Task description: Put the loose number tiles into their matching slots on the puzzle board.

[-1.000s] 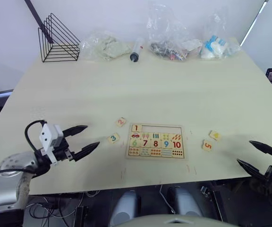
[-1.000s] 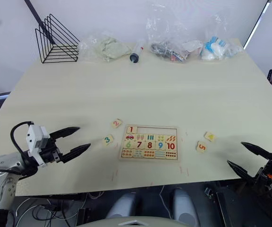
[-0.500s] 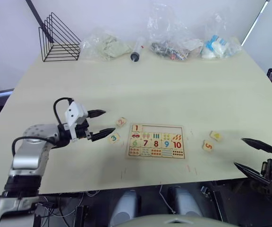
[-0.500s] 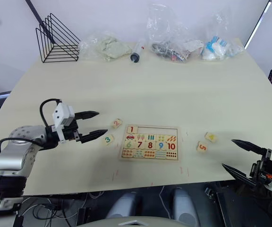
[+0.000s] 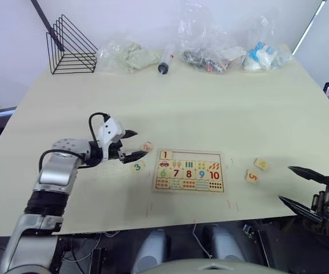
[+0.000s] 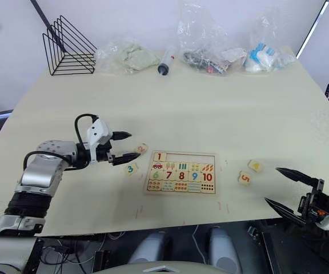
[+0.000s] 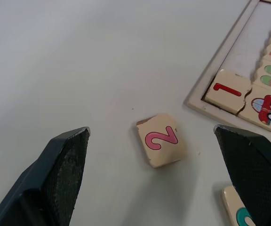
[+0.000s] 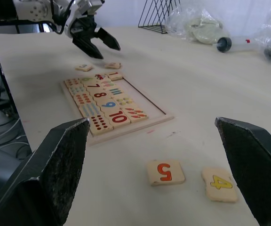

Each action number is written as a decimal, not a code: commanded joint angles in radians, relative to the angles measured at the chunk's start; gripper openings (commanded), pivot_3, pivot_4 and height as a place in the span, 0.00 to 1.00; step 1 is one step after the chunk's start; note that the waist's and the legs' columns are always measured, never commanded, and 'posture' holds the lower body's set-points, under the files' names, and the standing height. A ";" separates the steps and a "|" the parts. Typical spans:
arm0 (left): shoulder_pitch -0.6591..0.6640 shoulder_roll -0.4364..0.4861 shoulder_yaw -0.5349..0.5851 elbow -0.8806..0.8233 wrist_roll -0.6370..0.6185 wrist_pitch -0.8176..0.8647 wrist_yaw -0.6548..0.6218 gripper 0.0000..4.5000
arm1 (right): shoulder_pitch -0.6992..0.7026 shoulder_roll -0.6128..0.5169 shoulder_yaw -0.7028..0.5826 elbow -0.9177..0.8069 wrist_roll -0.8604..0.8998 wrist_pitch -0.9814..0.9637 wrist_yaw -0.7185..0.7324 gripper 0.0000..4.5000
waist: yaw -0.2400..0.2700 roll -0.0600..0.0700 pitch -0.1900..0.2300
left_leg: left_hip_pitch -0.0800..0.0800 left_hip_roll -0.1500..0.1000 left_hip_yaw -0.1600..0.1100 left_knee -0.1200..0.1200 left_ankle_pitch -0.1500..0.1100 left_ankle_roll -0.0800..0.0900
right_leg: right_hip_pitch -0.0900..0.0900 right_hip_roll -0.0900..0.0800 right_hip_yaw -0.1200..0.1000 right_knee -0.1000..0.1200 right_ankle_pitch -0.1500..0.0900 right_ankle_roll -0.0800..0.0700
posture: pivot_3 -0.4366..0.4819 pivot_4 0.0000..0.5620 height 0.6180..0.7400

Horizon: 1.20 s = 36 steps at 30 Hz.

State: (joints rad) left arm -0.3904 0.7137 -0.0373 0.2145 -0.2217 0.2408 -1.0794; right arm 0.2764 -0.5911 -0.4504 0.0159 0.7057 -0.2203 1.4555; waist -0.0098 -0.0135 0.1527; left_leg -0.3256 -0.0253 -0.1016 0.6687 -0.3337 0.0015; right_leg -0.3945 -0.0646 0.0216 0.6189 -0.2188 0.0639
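Four loose number tiles are seen lying on the bench, apart from the puzzle board (image 5: pixel 188 170), which sits flat near the middle of the front edge. The tile 1 (image 7: pixel 228 90) is already seated in the leftmost of the matching slots (image 5: pixel 196 155) along the board's top row, while the other four recesses are bare. The tile 2 (image 7: pixel 160 139) lies tilted just beside the board's top left corner, not touching it, and the tile 3 (image 5: pixel 137 166) lies just in front of it, near the board's left edge. The left gripper (image 5: pixel 133 144) is held over this spot with its fingers spread wide and nothing between them; in the left wrist view the tile 2 is framed between the two black fingertips (image 7: pixel 66 164), untouched. The tile 5 (image 8: pixel 165 172) and the tile 4 (image 8: pixel 220 183) are found side by side toward the front right of the bench, well apart from the board's right edge. The right gripper (image 6: pixel 284 186) is held off the front right corner of the bench, its fingers parted and empty. A black wire rack (image 5: pixel 69 47), a syringe (image 5: pixel 164 60) and several clear plastic bags (image 5: pixel 207 43) are ranged along the far edge.
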 commanded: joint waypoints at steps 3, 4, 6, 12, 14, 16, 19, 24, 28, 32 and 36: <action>-0.023 -0.009 -0.011 0.024 0.043 -0.007 0.041 1.00 | 0.002 0.000 -0.015 -0.031 0.003 -0.014 -0.018 1.00 | -0.001 0.000 0.000 | 0.000 0.000 0.000 0.000 0.000 0.000 | 0.000 0.000 0.000 0.000 0.000 0.000 | 0.48 0.27 1.00; -0.023 -0.011 -0.013 0.027 0.046 -0.008 0.043 1.00 | 0.003 0.000 -0.015 -0.032 0.004 -0.014 -0.019 1.00 | -0.001 0.000 0.000 | 0.000 0.000 0.000 0.000 0.000 0.000 | 0.000 0.000 0.000 0.000 0.000 0.000 | 0.48 0.27 1.00; -0.025 -0.020 -0.010 0.031 0.049 -0.003 0.055 1.00 | 0.003 -0.002 -0.015 -0.032 0.004 -0.014 -0.021 1.00 | 0.000 0.000 0.000 | 0.000 0.000 0.000 0.000 0.000 0.000 | 0.000 0.000 0.000 0.000 0.000 0.000 | 0.48 0.27 1.00; -0.007 -0.039 -0.009 0.010 0.042 0.033 0.071 1.00 | 0.004 -0.003 -0.017 -0.032 0.005 -0.014 -0.027 1.00 | 0.001 0.000 0.000 | 0.000 0.000 0.000 0.000 0.000 0.000 | 0.000 0.000 0.000 0.000 0.000 0.000 | 0.48 0.27 1.00; 0.002 -0.047 -0.003 -0.005 0.031 0.056 0.081 1.00 | 0.007 -0.003 -0.019 -0.032 0.005 -0.014 -0.027 1.00 | 0.002 0.000 0.000 | 0.000 0.000 0.000 0.000 0.000 0.000 | 0.000 0.000 0.000 0.000 0.000 0.000 | 0.48 0.27 1.00; 0.006 -0.053 -0.005 -0.016 0.035 0.077 0.097 1.00 | 0.008 -0.003 -0.020 -0.033 0.006 -0.014 -0.029 1.00 | 0.002 0.000 0.000 | 0.000 0.000 0.000 0.000 0.000 0.000 | 0.000 0.000 0.000 0.000 0.000 0.000 | 0.48 0.27 1.00; 0.015 -0.062 -0.005 -0.046 0.037 0.126 0.128 1.00 | 0.010 -0.002 -0.020 -0.030 0.004 -0.016 -0.029 1.00 | 0.003 0.000 0.000 | 0.000 0.000 0.000 0.000 0.000 0.000 | 0.000 0.000 0.000 0.001 0.000 0.000 | 0.48 0.27 1.00; 0.039 -0.065 -0.006 -0.108 0.036 0.184 0.156 1.00 | 0.013 -0.003 -0.022 -0.024 0.003 -0.018 -0.028 1.00 | 0.002 0.000 0.000 | 0.000 0.000 0.000 0.000 0.000 0.000 | 0.000 0.000 0.000 0.001 0.000 0.000 | 0.48 0.27 1.00; 0.060 -0.072 -0.001 -0.139 0.027 0.205 0.173 1.00 | 0.014 0.001 -0.018 -0.019 0.000 -0.021 -0.027 1.00 | 0.001 0.000 -0.001 | 0.001 0.000 0.000 0.000 0.000 0.000 | 0.000 -0.001 0.000 0.001 0.000 0.000 | 0.48 0.27 1.00; 0.073 -0.065 0.000 -0.141 0.031 0.200 0.175 0.73 | 0.013 0.002 -0.017 -0.013 -0.001 -0.024 -0.025 1.00 | 0.002 0.001 -0.001 | 0.001 0.000 0.000 0.000 0.000 0.000 | 0.000 -0.001 0.000 0.001 0.000 0.000 | 0.48 0.27 1.00; 0.079 -0.062 0.001 -0.137 0.028 0.197 0.170 0.52 | 0.007 0.002 -0.017 -0.003 -0.004 -0.029 -0.022 1.00 | 0.002 0.001 -0.001 | 0.001 0.000 0.000 0.000 0.000 0.000 | 0.000 -0.001 0.000 0.001 0.000 0.000 | 0.48 0.27 1.00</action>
State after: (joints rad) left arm -0.3302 0.6439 -0.0313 0.0855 -0.1874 0.4301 -0.8977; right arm 0.2865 -0.5898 -0.4496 0.0195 0.6953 -0.2284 1.4325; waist -0.0083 -0.0129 0.1519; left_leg -0.3250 -0.0254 -0.1015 0.6688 -0.3336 0.0014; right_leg -0.3943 -0.0653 0.0220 0.6198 -0.2188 0.0640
